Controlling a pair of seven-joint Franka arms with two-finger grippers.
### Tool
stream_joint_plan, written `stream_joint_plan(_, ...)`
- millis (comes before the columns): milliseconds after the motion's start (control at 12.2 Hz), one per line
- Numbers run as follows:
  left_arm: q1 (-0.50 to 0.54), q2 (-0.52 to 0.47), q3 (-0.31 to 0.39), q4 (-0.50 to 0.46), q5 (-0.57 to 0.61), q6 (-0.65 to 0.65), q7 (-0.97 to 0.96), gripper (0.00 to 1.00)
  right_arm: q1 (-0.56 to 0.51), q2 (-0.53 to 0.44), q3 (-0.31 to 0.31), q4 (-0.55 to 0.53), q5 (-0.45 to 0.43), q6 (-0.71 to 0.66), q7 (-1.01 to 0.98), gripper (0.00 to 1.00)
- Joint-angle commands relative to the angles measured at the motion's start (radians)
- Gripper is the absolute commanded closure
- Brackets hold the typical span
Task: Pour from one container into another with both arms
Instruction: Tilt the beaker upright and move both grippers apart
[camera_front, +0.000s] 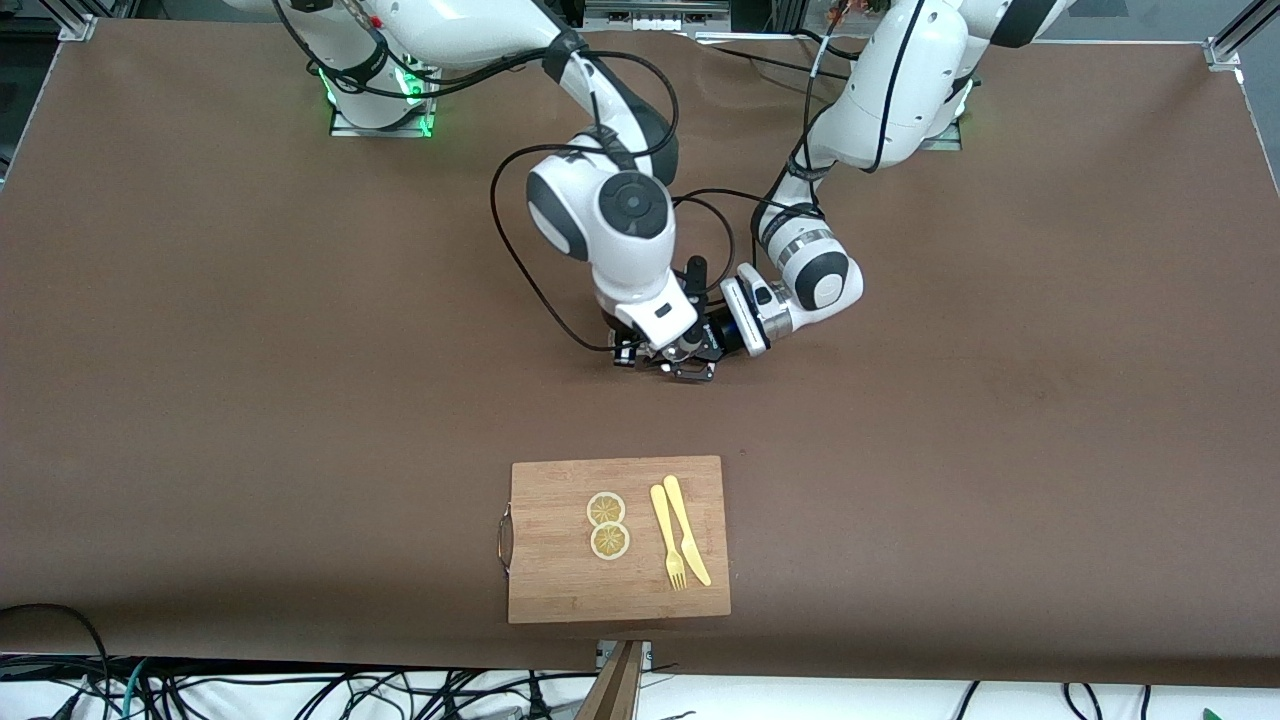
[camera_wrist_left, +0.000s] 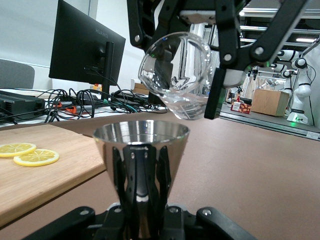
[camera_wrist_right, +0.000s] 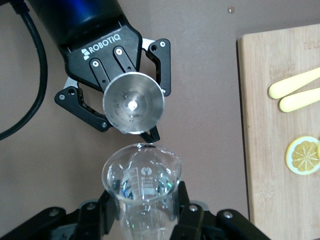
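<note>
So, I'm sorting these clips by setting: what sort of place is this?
Most likely a robotics lab, not a kitchen: two robot arms bolted along a brown-covered table, a computer monitor amid tangled cables, and more robot arms in the background.

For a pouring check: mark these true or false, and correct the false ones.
1. The left end effector holds a metal cup upright. True.
2. The right end effector holds a glass beaker tilted over the cup. True.
3. The beaker stands on the cutting board. False: it is held in the air, away from the board.
4. Two lemon slices lie on the board. True.
5. The fork lies on the bare table. False: it lies on the board beside the knife.
</note>
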Motion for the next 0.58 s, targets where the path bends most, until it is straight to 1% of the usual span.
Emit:
stream_joint_plan(0,-0.013,-0.004,0.012,0.006,-0.057,0.017,0.054,1.0,-0.015,-0.009,-0.028,-0.008,0.13,0.011,-0.065,0.72)
stream_joint_plan(164,-0.012,-0.007,0.022,0.004,-0.055,0.017,0.054,1.0,-0.049,-0.013,-0.047,-0.009,0.253,0.011,-0.116,0.72)
stream_joint_plan(329,-0.01,-0.007,0.032,0.004,-0.055,0.015,0.053,1.0,-0.12,-0.024,-0.047,-0.018,0.388,0.011,-0.189,0.72)
stream_joint_plan(493,-0.007,-0.011,0.055,0.004,-0.049,0.015,0.051,1.0,-0.193,-0.065,-0.045,-0.075,0.533,0.018,-0.272,0.72)
